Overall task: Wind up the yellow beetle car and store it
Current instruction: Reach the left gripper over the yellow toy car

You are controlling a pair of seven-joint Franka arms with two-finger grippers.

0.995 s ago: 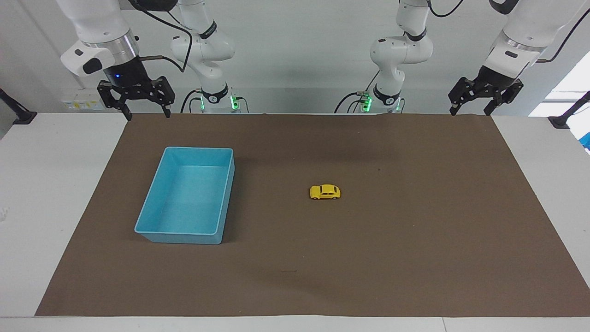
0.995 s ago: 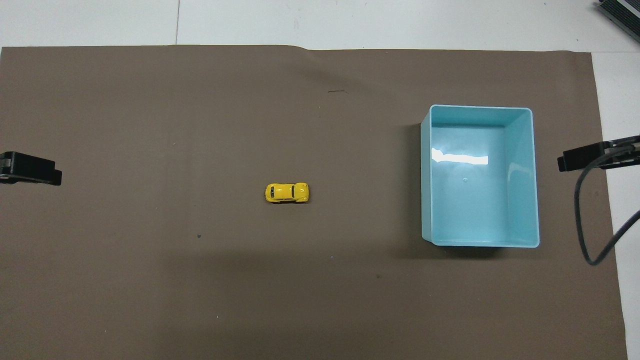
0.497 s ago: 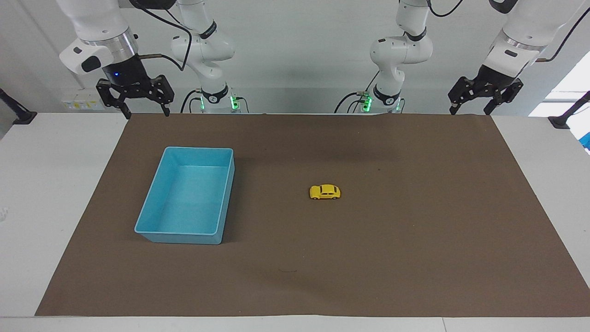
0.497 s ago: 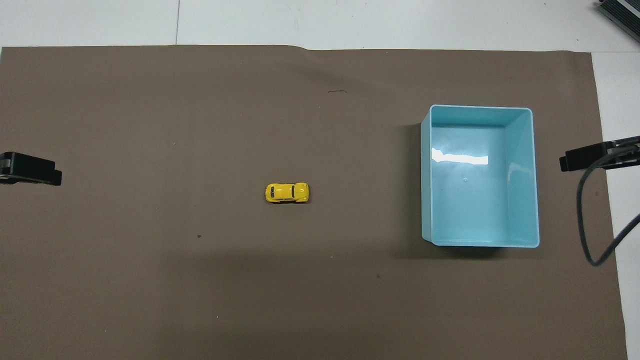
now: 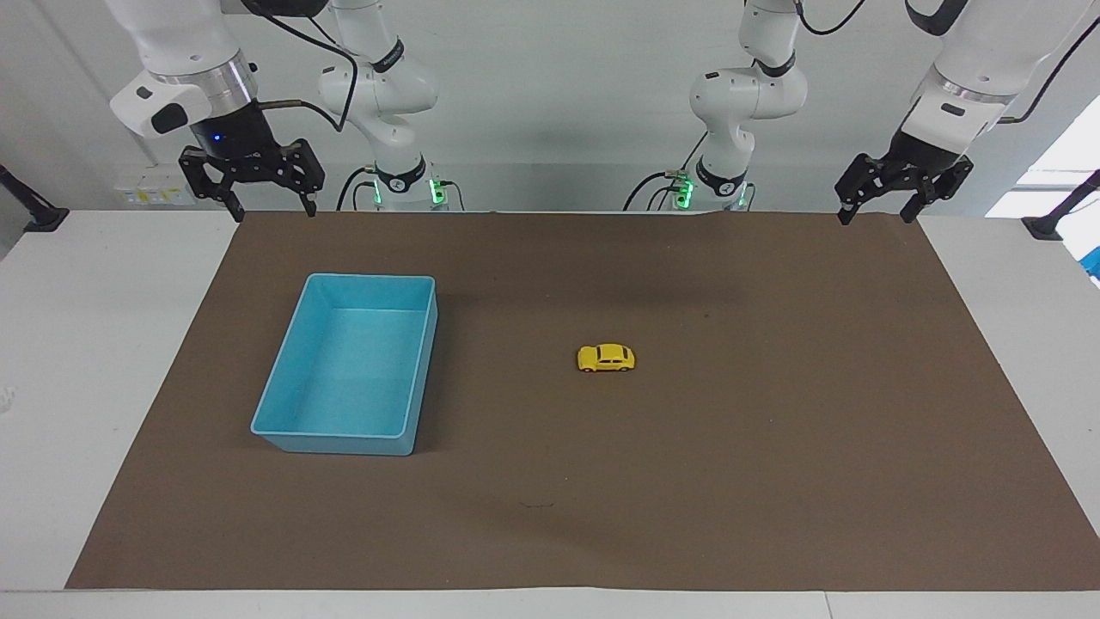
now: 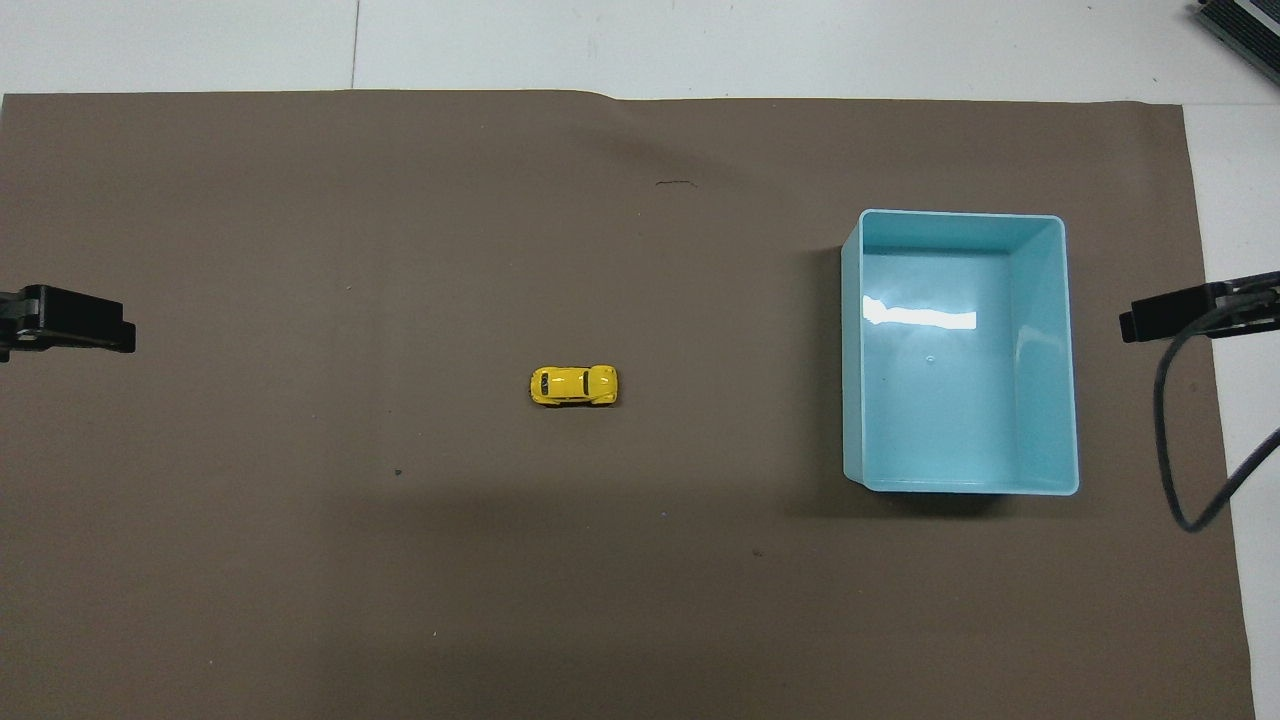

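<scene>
A: Where do things stand?

B: The yellow beetle car sits on its wheels on the brown mat, about mid-desk, well apart from the light-blue bin, which lies toward the right arm's end. The bin looks empty — nothing has been stored.

A: And the arms?

B: Both are up near their bases, over the mat's left and right edges. The left end effector hangs wide and empty; so does the right end effector. Neither is anywhere near the car.

A: What could go wrong from here?

B: The car is tiny, rounded and on free wheels. I'd guess a pinch landing off-centre would push it along the mat or squirt it out from between the fingers. Winding means dragging it backward while pressed down; too little pressure and the wheels may just skid, too much and it could tip. If it is released while wound, it might shoot off before reaching the bin. A drop from high up could also bounce out.

A: Any writing to read?

B: None that I can make out — no brand or label on car, bin or mat.
</scene>
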